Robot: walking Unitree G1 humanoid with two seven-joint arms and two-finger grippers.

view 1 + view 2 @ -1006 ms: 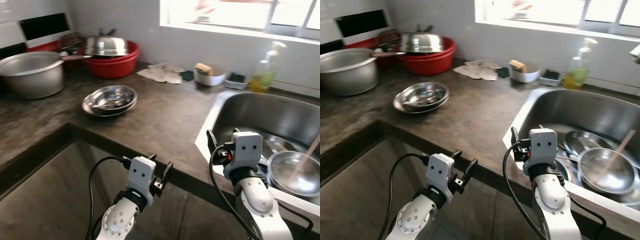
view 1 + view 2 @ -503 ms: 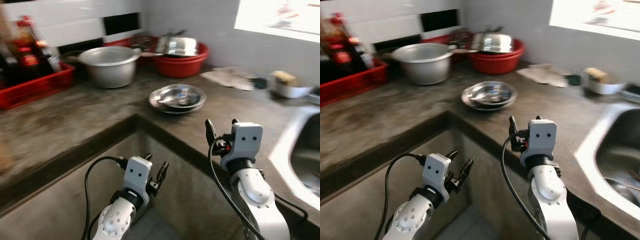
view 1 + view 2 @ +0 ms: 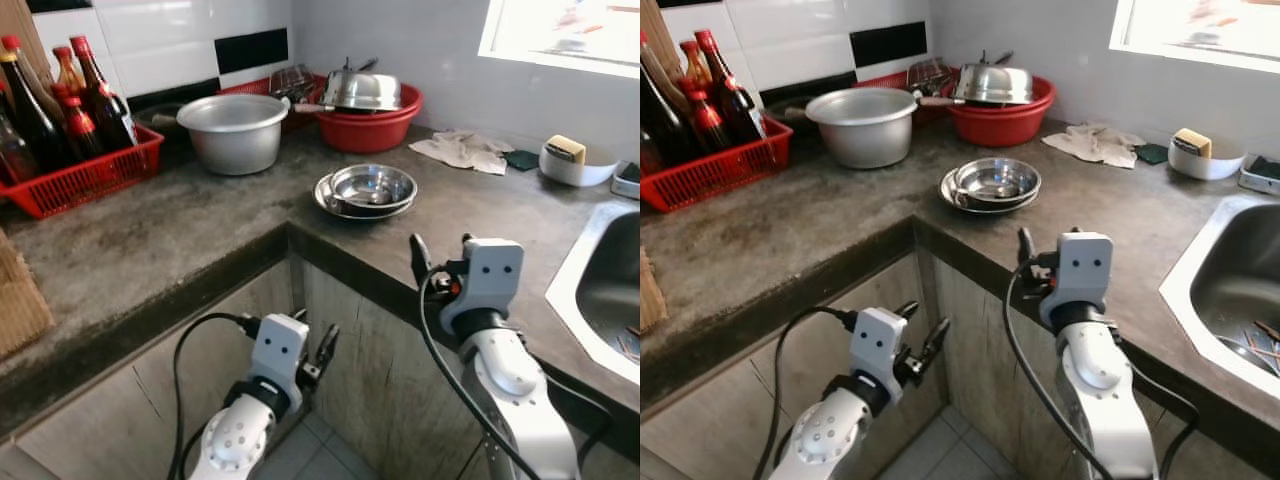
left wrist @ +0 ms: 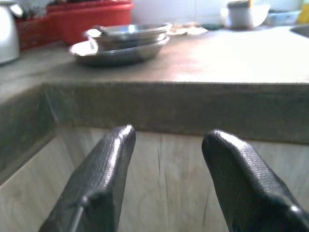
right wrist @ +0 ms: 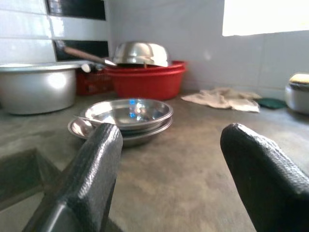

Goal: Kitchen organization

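A stack of shallow steel bowls (image 3: 366, 190) rests on the dark stone counter (image 3: 200, 235) near its inner corner. My right gripper (image 3: 440, 248) is held open just above the counter's front edge, pointing at the steel bowls (image 5: 126, 116) from a short way off, with nothing between its fingers. My left gripper (image 3: 313, 335) hangs lower, in front of the cabinet face below the counter, open and empty. Along its fingers (image 4: 104, 169) the counter edge and the steel bowls (image 4: 120, 41) appear above.
A large aluminium pot (image 3: 235, 130) and a red basin (image 3: 365, 118) with a steel lid stand at the back. A red basket (image 3: 75, 170) of bottles is at the far left. A cloth (image 3: 462, 150), a sponge bowl (image 3: 568, 162) and the sink (image 3: 600, 290) lie to the right.
The camera has swung left: the sink has slid to the right edge and the bottle basket has come into sight. Both arms keep the same pose, grippers still open.
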